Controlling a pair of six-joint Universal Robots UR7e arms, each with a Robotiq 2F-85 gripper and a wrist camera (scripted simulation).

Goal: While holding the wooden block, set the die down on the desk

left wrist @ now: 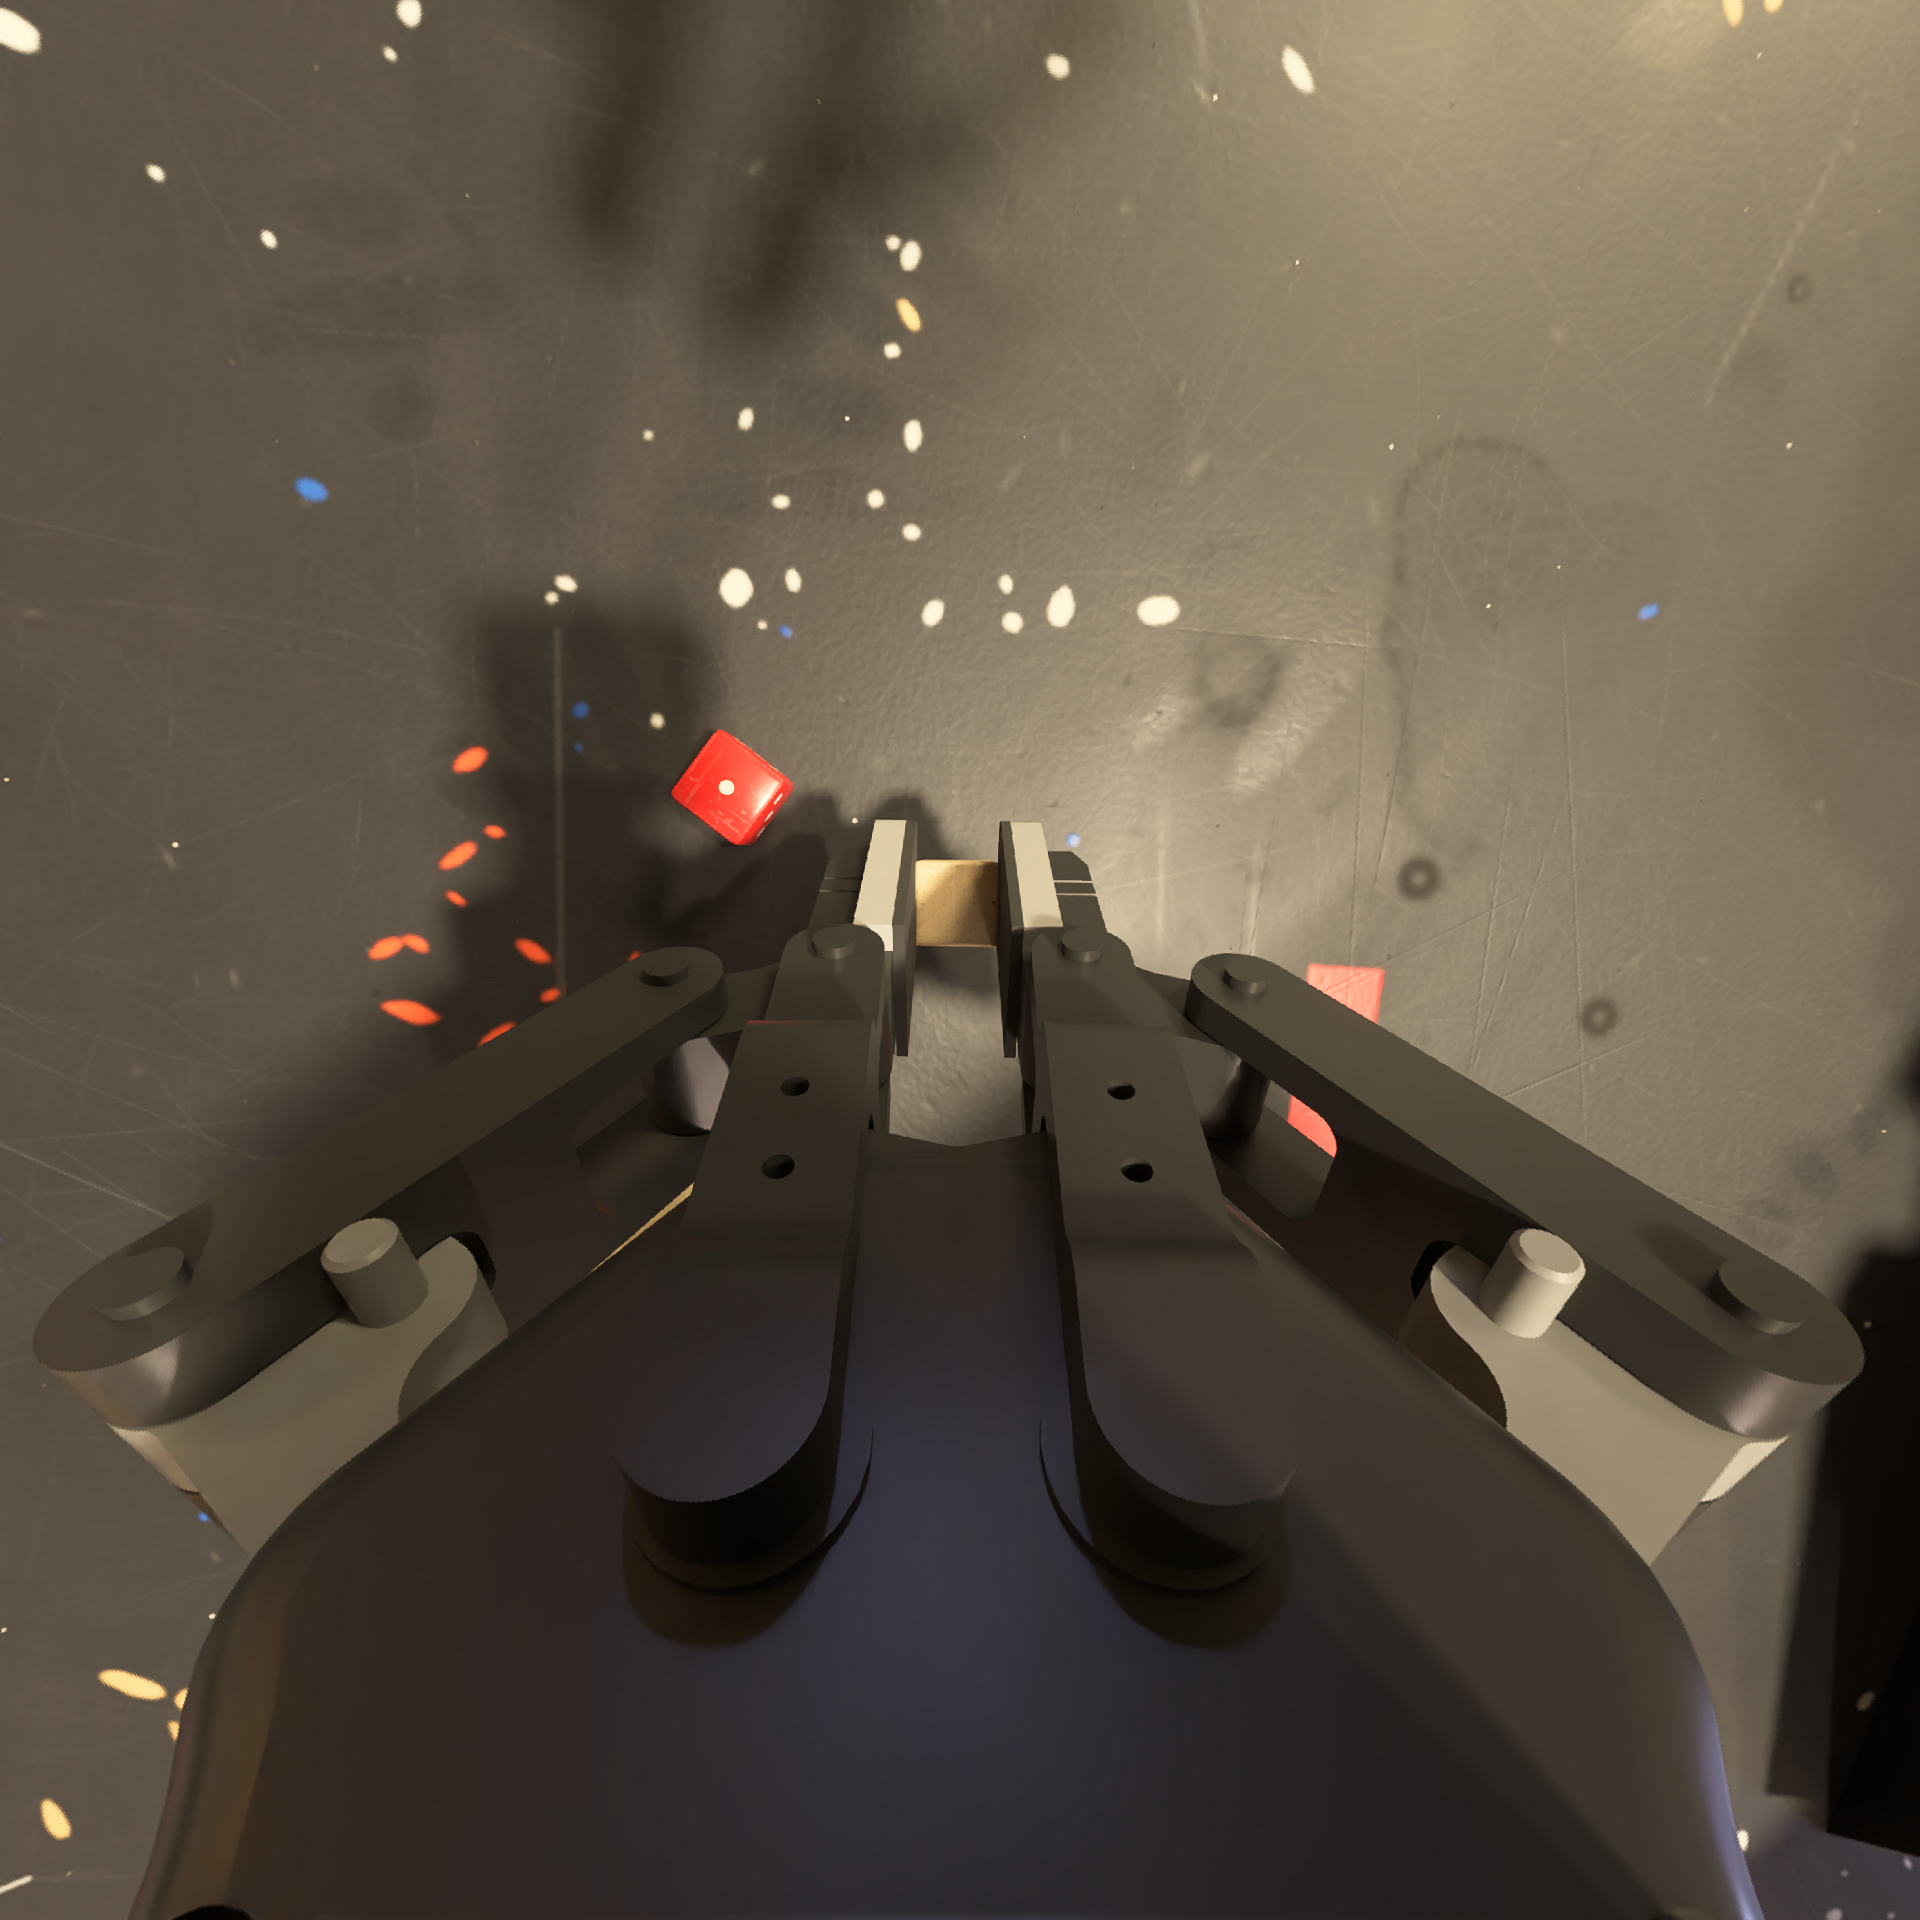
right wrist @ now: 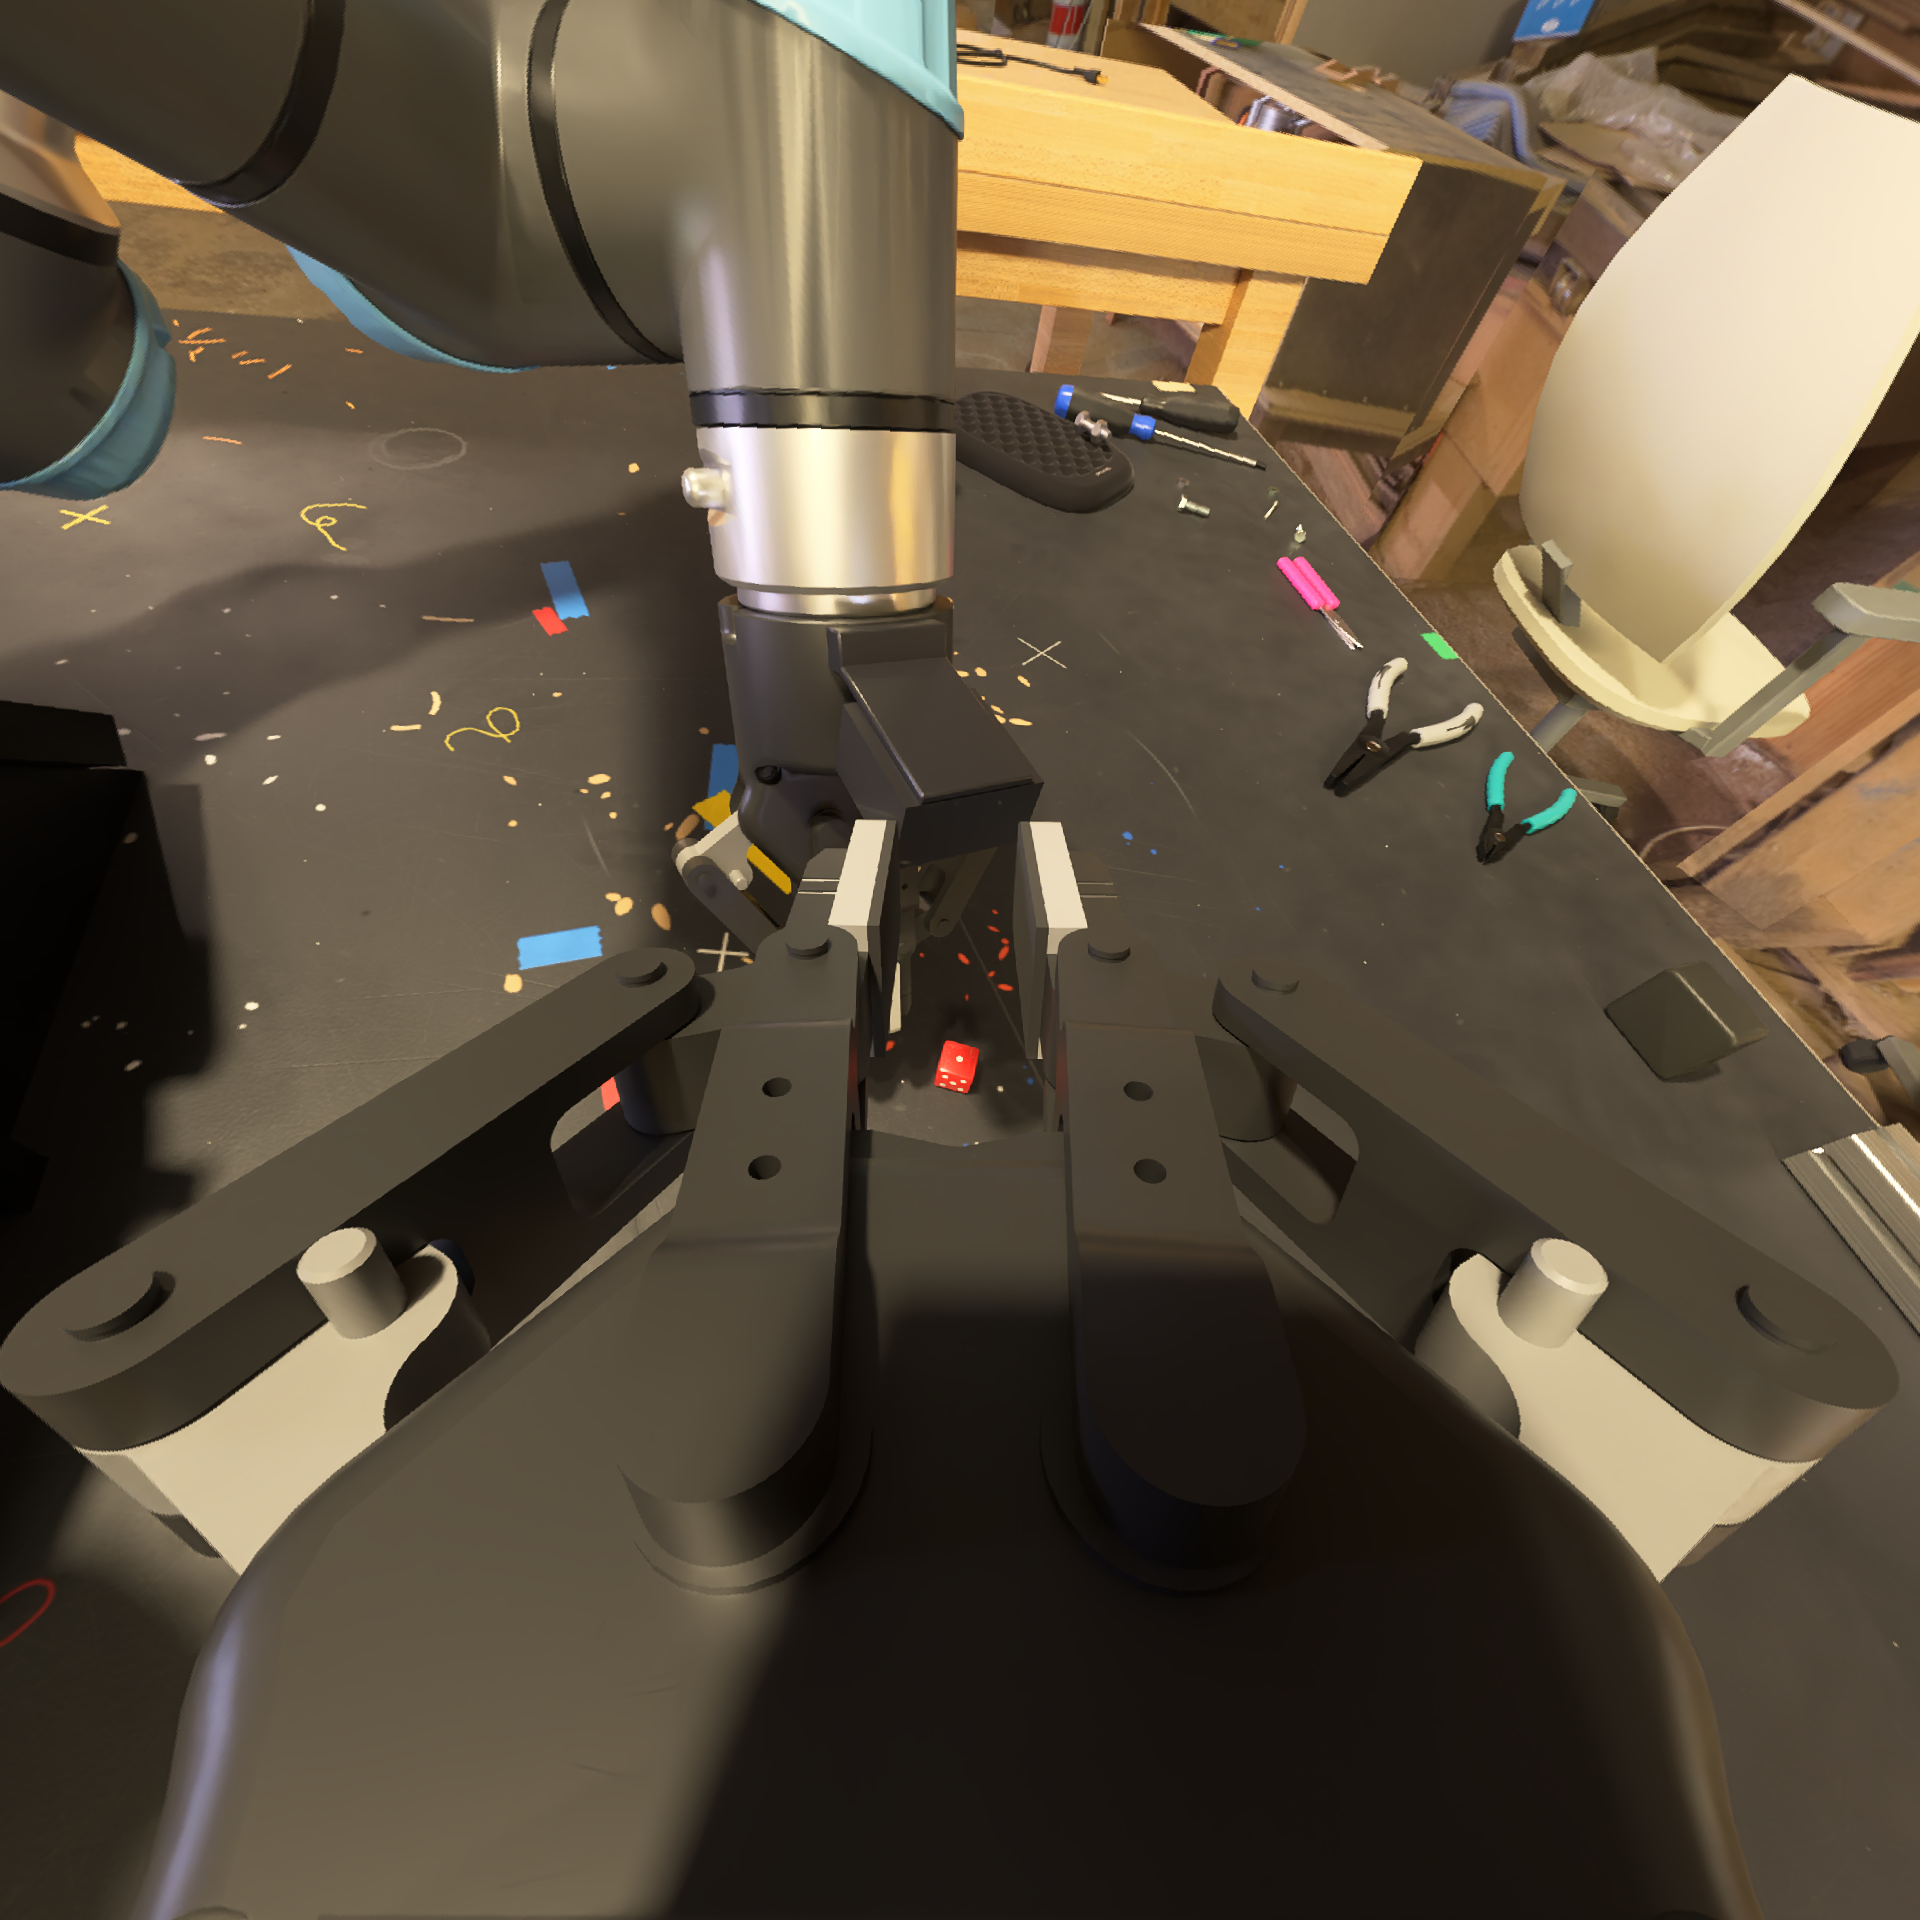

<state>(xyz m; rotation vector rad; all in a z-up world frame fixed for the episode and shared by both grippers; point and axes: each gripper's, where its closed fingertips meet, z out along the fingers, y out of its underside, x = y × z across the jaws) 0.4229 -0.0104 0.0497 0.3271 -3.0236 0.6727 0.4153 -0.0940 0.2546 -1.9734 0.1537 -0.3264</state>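
My left gripper (left wrist: 956, 868) is shut on a small wooden block (left wrist: 956, 906), held between its pads above the dark desk (left wrist: 1351, 520). A red die (left wrist: 730, 787) sits at the desk surface just left of and beyond the left fingertips, its one-pip face towards the camera. In the right wrist view the die (right wrist: 956, 1067) shows small and far below, between my right gripper's fingers. My right gripper (right wrist: 956, 883) is open and empty, well above the die. The left arm and its gripper (right wrist: 925, 914) stand right in front of it; the block is hidden there.
Black-and-white pliers (right wrist: 1397, 727), teal pliers (right wrist: 1522, 810), pink pliers (right wrist: 1311, 589) and a black pad (right wrist: 1039, 452) lie towards the desk's right edge. A cream chair (right wrist: 1714, 416) stands beyond it. Blue tape (right wrist: 559, 945) and a black box (right wrist: 62, 883) are on the left.
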